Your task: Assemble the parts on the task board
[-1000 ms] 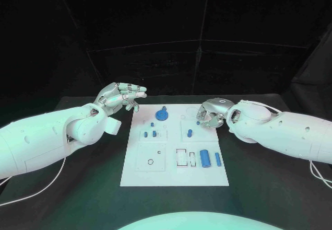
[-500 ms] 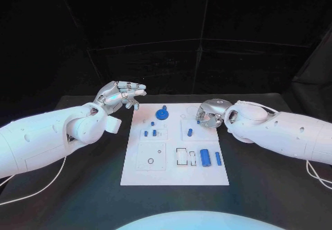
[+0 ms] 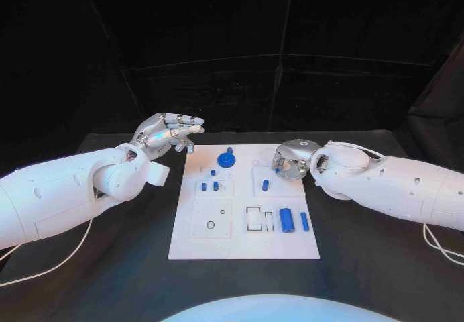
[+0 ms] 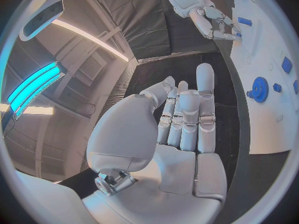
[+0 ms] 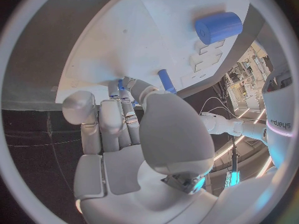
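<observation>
On the black table the white task board lies in the middle, its near end bare. Going up the board, a square plate with a ring outline sits at the near left, and to its right, toward three o'clock, a blue cylinder lies beside a slimmer blue bar, the two close but apart. Farther on, two short blue pegs stand near the board's left half, and a blue pin stands at their three o'clock. Past these, a blue gear rests near the far edge. The right hand hangs over the board's far right part, at about one o'clock from the blue pin, palm turned down and fingers curled in together; in the right wrist view a small blue part shows at the fingertips, which press close around it, with the pin just beside them and the cylinder well beyond. The left hand is raised off the board's far left corner, at about ten o'clock from the gear, its fingers partly bent and side by side, thumb apart, nothing between them; the left wrist view shows the palm bare and the gear off past the fingertips.
</observation>
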### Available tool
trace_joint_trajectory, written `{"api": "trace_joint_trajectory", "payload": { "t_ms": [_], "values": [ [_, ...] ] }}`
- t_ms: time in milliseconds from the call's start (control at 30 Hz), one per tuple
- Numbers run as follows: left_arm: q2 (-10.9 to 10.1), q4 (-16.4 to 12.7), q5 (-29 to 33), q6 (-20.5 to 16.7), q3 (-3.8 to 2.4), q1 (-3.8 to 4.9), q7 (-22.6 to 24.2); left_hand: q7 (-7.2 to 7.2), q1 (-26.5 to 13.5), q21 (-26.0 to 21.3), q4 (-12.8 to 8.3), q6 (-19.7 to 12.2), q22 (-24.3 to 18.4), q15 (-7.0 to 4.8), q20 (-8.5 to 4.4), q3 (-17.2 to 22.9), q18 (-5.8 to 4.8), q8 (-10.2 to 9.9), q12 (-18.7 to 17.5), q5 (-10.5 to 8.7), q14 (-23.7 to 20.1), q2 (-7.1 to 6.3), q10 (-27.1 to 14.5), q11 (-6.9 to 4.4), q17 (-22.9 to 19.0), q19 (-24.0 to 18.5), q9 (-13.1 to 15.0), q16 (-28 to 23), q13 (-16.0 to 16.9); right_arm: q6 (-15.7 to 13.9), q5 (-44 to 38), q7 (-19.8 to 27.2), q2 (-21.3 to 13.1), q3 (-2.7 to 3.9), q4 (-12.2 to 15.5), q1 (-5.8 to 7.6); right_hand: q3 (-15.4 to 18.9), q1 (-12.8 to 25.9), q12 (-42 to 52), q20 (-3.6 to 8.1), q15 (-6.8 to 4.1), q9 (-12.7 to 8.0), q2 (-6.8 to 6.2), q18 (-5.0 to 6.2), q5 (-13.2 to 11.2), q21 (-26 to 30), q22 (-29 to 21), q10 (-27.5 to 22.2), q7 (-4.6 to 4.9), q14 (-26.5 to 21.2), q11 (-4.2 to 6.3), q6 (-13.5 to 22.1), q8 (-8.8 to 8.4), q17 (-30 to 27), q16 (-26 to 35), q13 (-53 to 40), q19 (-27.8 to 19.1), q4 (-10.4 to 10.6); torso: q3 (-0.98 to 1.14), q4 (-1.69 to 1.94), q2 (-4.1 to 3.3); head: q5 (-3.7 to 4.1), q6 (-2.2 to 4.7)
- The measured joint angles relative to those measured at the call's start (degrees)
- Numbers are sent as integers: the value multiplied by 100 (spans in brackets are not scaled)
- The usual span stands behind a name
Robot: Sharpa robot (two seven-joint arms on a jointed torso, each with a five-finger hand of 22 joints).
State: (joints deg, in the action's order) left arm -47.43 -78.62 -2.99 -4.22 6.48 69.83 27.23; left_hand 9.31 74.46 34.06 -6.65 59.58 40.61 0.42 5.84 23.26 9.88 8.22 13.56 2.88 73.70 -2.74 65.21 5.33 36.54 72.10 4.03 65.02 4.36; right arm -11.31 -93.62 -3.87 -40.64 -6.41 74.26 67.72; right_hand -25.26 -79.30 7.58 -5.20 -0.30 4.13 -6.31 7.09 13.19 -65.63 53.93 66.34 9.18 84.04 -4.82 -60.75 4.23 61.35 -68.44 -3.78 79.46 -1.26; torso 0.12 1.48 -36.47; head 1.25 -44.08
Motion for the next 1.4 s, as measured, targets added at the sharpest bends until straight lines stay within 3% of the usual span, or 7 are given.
{"api": "trace_joint_trajectory", "payload": {
  "t_ms": [267, 300, 367, 500, 567, 700, 1400],
  "values": [
    [-2, 8, 5, 25, 1, 0, -2, 0, 0, 0, 0, 0, 0, 0, 0, 0, -1, 0, 0, 0, 0, 0, 0, 0, 2, 0, 0, 0, 0, 20, -15, -23, 50, 9, -34, -3, -121, -2, 24, 5, 0, 12, 2, -5, -19, -258, 305, 161, -44, 0, 21, -142, 21, 61, -112, -12, 59, -72, -2, 1, 0, 0, 2],
    [-2, 8, 5, 28, 1, 0, -3, 0, 0, 0, 0, 0, 0, 0, 0, 0, -2, 0, 0, 0, 0, 0, 0, 0, 2, 0, 0, 0, -1, 21, -22, -32, 55, 11, -37, -4, -136, -26, 43, 7, 0, 18, 26, -88, -34, -342, 419, 186, -48, 0, 42, -178, 39, 61, -112, -18, 98, -87, -2, 1, 0, 0, 1],
    [-2, 8, 5, 34, 1, 0, -5, 0, 0, 0, 0, 0, 1, 0, 0, 0, -2, 0, 0, 0, 0, 0, 0, 0, 1, 0, 0, 0, -1, 22, -44, -56, 63, 13, -39, -6, -168, -47, 55, 21, -5, 23, 47, -90, -58, -473, 593, 257, -68, -4, 54, -241, 40, 59, -129, -23, 126, -120, -2, 1, 0, -3, -4],
    [-2, 10, 6, 46, 1, 0, -9, 0, 0, 0, 0, 0, 1, 0, 0, 0, -4, 0, 0, 0, 0, 0, 0, 0, -4, 0, 0, 0, -1, 13, -126, -124, 76, 17, -29, -13, -295, -93, 78, 40, -44, 40, 92, -90, -204, -693, 879, 361, -97, 1, 95, -333, 71, 77, -194, -39, 185, -186, -2, 1, 0, -3, -10],
    [-4, 10, 7, 52, 1, 0, -11, 0, 0, 0, 0, 0, 1, 0, 0, 0, -5, 0, 0, 0, 0, 0, 0, 0, -4, 0, 0, 0, -1, -18, -174, -158, 78, 17, -19, -20, -314, -98, 79, 52, -44, 41, 102, -180, -341, -777, 986, 406, -108, 1, 108, -384, 71, 77, -213, -46, 197, -205, -1, 1, 0, -3, -10],
    [-14, 9, 8, 63, 1, 0, -15, 0, 0, 0, 0, 0, 1, 0, 0, 0, -6, 0, 0, 0, 0, 0, 0, 0, -4, 0, 1, 0, -1, -116, -260, -217, 61, 8, 21, -42, -332, -76, 78, 51, -44, 40, 153, -180, -502, -864, 1107, 430, -114, 1, 123, -389, 71, 73, -224, -65, 235, -190, -2, 1, 1, 5, -13],
    [-48, 2, 11, 73, 2, -1, -34, 0, 0, 0, -16, 0, -3, 0, 0, -16, -10, 0, 20, 0, 0, 0, 0, 0, -37, 0, 1, 0, -2, -780, -385, -339, -307, -2, 542, -77, -452, -92, 52, 36, -44, 38, 181, -179, -485, -1022, 1339, 429, -113, 1, 122, -422, 57, 41, -278, -65, 248, -310, -2, -2, 8, 23, 4]
  ]
}}
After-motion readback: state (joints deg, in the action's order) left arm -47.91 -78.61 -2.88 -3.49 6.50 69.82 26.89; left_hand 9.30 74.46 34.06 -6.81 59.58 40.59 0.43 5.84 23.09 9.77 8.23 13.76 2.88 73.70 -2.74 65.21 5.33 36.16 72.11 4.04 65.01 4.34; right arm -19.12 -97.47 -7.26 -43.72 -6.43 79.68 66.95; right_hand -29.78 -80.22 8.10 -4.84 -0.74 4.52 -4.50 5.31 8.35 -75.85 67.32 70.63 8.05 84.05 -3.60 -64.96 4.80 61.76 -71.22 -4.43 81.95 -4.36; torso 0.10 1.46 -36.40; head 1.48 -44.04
